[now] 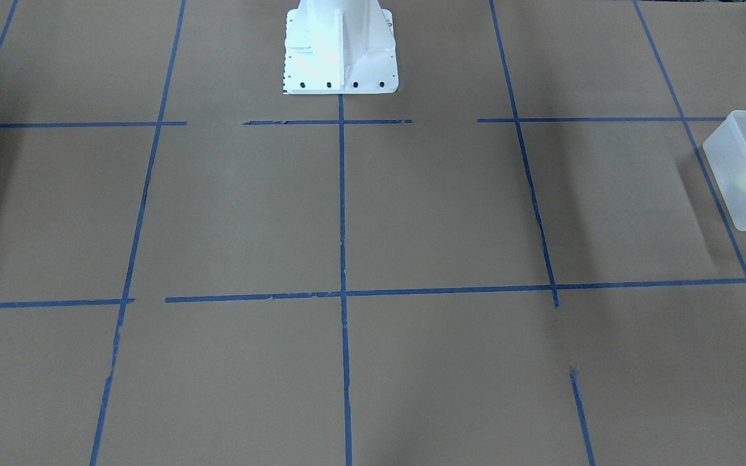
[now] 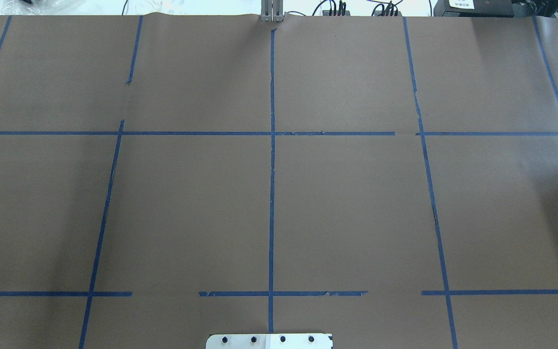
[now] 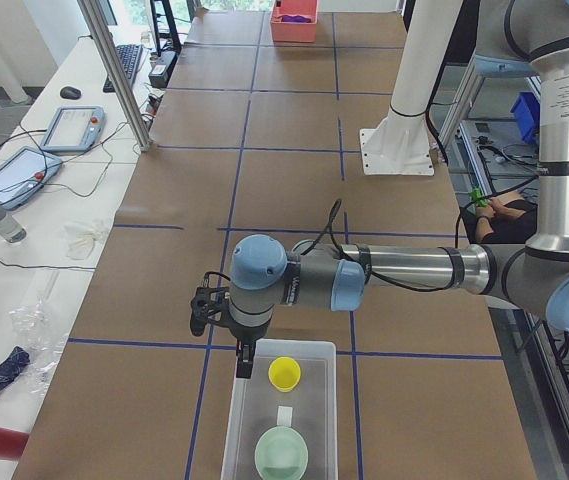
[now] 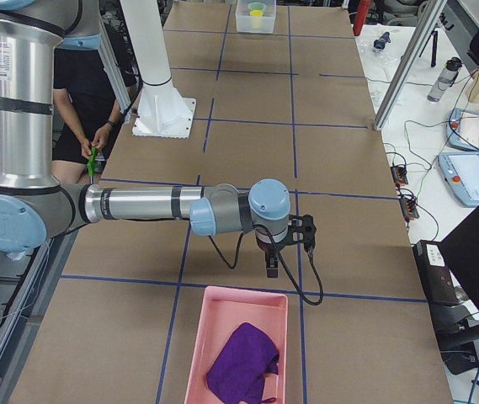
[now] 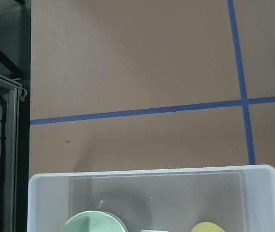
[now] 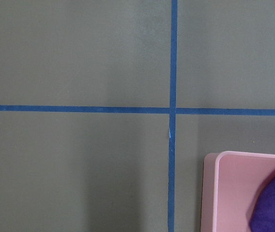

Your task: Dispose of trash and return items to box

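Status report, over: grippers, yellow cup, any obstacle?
Left gripper by box edge, right gripper near pink bin; open or shut, cannot tell. Yellow cup in box, with green bowl. No obstacle seen.

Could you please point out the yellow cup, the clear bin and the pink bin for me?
yellow cup (image 3: 284, 373), exterior left view, on its middle.
clear bin (image 3: 309, 345), exterior left view, on its far rim.
pink bin (image 4: 231, 289), exterior right view, on its far rim.

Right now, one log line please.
yellow cup: in box | left gripper: by box edge, jaws unclear | right gripper: near pink bin, jaws unclear
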Controlling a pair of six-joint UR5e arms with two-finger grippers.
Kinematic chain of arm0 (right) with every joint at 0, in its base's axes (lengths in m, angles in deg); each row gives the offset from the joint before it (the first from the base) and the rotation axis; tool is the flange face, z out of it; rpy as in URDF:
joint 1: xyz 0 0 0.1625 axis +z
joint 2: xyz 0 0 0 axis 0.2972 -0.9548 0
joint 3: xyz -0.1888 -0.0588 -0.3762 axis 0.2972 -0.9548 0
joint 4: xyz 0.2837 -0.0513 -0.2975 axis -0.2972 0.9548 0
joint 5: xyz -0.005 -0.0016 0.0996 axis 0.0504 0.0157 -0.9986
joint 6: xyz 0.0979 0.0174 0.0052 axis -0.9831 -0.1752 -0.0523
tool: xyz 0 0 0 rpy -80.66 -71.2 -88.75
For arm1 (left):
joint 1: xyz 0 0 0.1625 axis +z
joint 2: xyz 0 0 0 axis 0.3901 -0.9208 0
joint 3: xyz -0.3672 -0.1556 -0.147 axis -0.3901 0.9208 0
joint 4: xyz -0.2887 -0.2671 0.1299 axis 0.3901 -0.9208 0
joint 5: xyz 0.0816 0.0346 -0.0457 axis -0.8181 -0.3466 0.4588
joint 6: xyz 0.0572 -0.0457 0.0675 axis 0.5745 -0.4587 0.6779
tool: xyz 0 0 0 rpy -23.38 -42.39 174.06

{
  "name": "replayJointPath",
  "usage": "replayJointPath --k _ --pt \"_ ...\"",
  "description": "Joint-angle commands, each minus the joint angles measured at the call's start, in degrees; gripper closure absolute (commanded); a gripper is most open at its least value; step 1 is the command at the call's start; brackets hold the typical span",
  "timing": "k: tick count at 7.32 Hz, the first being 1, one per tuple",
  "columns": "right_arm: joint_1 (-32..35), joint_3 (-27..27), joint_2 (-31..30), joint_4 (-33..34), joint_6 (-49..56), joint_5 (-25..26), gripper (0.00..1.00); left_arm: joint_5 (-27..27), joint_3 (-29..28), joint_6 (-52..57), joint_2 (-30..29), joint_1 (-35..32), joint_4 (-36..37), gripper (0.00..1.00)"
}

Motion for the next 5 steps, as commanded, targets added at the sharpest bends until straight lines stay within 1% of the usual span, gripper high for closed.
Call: replayJointPath --k 1,5 --pt "0.00 0.00 -0.03 0.00 -0.11 0.00 0.00 0.29 2.67 -6.27 -0.05 4.86 0.85 0.00" --pt "0.00 -0.08 0.05 0.00 -0.20 -0.18 0.00 0.29 2.06 -6.11 -0.05 5.49 0.24 0.00"
